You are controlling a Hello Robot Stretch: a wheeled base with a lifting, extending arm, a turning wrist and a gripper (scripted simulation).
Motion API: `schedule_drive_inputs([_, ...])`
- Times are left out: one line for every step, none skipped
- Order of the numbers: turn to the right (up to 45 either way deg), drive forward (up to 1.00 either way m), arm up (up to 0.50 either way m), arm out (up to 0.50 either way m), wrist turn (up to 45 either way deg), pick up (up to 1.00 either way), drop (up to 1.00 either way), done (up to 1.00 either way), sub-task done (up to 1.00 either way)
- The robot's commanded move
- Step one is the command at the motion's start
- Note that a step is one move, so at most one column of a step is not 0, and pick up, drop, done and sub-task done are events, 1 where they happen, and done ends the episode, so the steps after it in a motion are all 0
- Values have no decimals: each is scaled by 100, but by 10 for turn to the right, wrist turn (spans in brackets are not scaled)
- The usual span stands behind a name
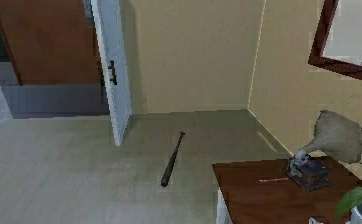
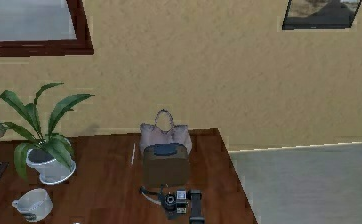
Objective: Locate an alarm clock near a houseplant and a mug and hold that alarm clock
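Room with pale yellow walls [image 1: 189, 55] and a grey-beige floor [image 1: 59, 160], thin white skirting [image 1: 184, 111] at the join. At the forward view's left, a white door [image 1: 109, 60] standing ajar, a reddish-brown wooden panel [image 1: 49, 40] beyond it. Dark wooden bench [image 2: 109, 165] against the yellow wall in the arm side view, its corner at the forward view's lower right. Above the bench, a dark-framed pane [image 2: 34, 25], window or mirror unclear. Framed picture [image 2: 324, 12] high at the arm side view's right. Soft, even light.
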Motion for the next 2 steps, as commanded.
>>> schedule_drive_inputs([0, 0, 0, 0, 0, 100, 0, 0, 0])
schedule_drive_inputs([0, 0, 10, 0, 0, 0, 0, 0, 0])
